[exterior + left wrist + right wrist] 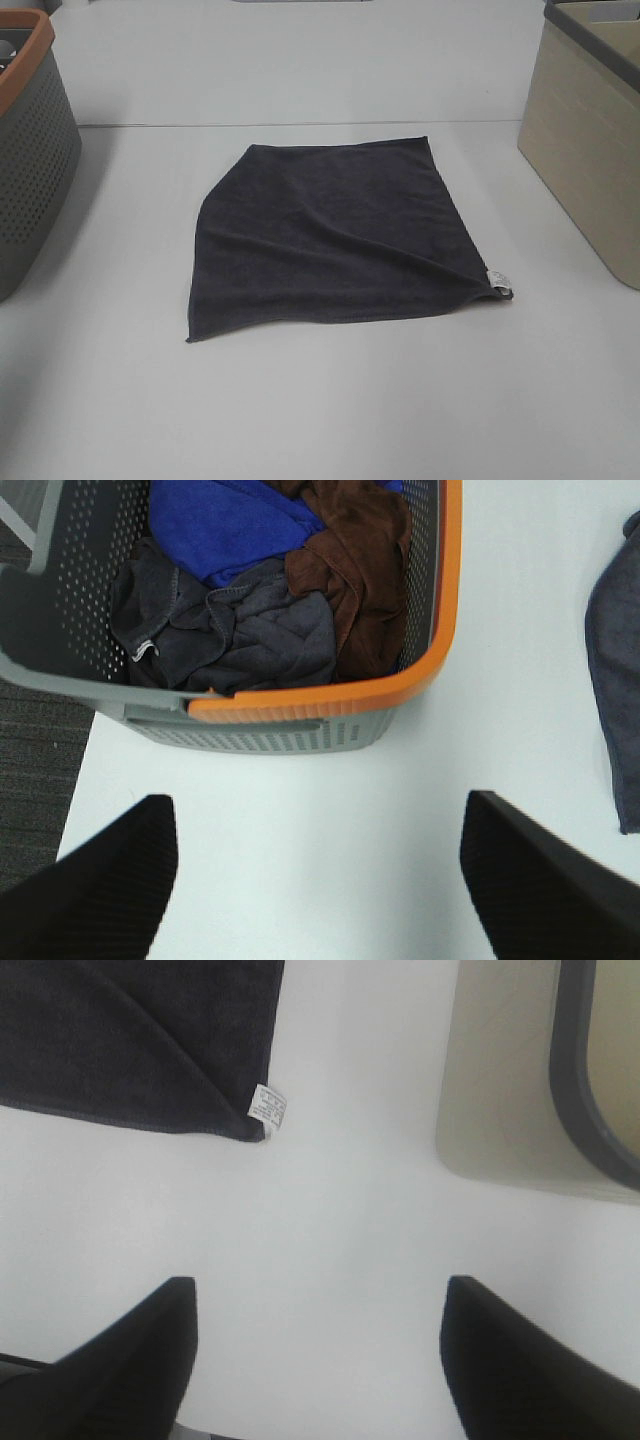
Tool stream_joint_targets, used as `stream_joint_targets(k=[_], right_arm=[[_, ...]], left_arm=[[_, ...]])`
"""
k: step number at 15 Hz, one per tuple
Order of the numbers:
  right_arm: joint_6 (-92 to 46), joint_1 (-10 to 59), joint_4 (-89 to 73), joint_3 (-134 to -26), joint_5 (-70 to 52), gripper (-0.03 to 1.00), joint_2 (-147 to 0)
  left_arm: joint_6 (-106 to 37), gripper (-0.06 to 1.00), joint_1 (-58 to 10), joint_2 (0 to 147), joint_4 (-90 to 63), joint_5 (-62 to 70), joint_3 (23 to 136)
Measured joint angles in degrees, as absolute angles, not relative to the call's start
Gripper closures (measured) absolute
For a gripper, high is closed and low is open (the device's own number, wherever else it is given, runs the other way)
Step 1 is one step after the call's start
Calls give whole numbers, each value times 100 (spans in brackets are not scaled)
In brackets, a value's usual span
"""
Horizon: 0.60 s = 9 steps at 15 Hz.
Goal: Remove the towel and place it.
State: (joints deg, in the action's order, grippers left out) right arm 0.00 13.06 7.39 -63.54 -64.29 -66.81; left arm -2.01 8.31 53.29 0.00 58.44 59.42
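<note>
Towel (335,235) flat mid-desk | tag corner (267,1108) nearest right gripper (315,1360) | both grippers apart, empty

Wide-apart left gripper (315,880) hangs over table (330,810) before basket (300,705) holding, seemingly, crumpled cloths (270,580).

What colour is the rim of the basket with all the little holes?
Orange. The basket's rim shows best in the left wrist view.
</note>
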Motion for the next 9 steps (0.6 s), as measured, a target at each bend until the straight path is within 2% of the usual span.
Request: stream_joint_targets(k=[9], right_arm=[[166,1306,625,-3369,-5661,28,-3799]], left_arm=[[-92,21,831,1748,34,6795,3369]])
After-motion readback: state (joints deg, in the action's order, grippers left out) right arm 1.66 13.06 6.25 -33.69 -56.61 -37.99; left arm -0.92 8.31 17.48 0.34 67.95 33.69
